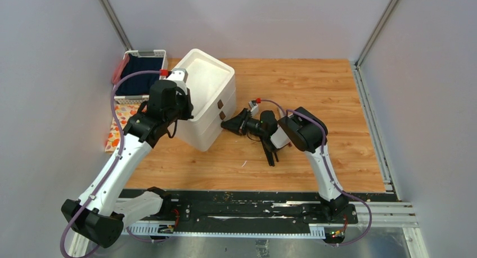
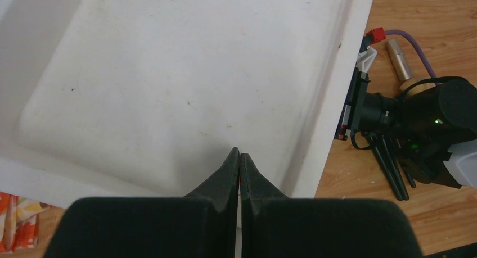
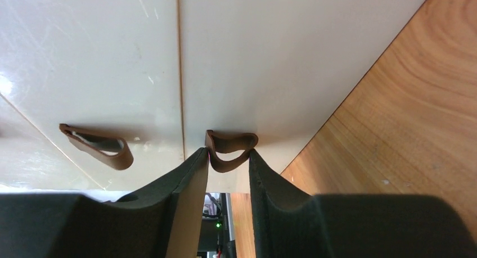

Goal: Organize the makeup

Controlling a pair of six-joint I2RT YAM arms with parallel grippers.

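Behind the right jaws, gripping a knob [image 3: 230, 152], lie black sticks [image 1: 270, 155].

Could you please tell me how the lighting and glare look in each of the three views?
Top external view: soft, even light, faint shadows under the arms. Left wrist view: the top of the big white three-drawer box is matte, glare-free. Right wrist view: bright glare streaks on its glossy front at upper left; the brown loop handle is sharp.

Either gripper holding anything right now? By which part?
Right gripper pinches a brown knob on the white drawer box, fingers on its two sides. Left gripper is shut on nothing.
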